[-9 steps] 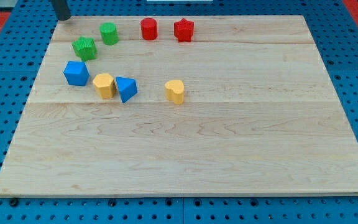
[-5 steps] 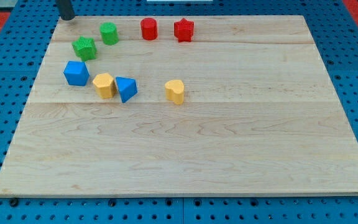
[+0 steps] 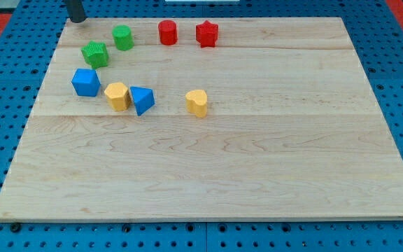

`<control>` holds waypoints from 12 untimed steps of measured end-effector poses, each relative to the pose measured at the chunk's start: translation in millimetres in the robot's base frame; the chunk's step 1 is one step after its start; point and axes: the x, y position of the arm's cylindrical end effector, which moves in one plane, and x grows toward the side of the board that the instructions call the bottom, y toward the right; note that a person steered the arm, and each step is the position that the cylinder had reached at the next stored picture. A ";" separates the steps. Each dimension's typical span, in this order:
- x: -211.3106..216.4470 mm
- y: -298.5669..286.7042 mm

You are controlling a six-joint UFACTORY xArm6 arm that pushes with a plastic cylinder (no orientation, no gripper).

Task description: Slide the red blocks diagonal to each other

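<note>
A red cylinder and a red star stand side by side near the board's top edge, level with each other and a small gap apart. My tip rests at the board's top left corner, well to the left of both red blocks and up-left of the green cylinder.
A green star sits below-left of the green cylinder. A blue cube, a yellow block and a blue wedge form a row at the left. A yellow heart-like block stands near the middle. The wooden board lies on blue pegboard.
My tip has shifted slightly to the right along the board's top left corner. No block has moved.
</note>
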 end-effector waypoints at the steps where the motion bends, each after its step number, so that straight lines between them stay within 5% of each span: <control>1: 0.0 0.0; 4: 0.4 12.8; 11: 52.9 296.8; 12: 49.4 280.3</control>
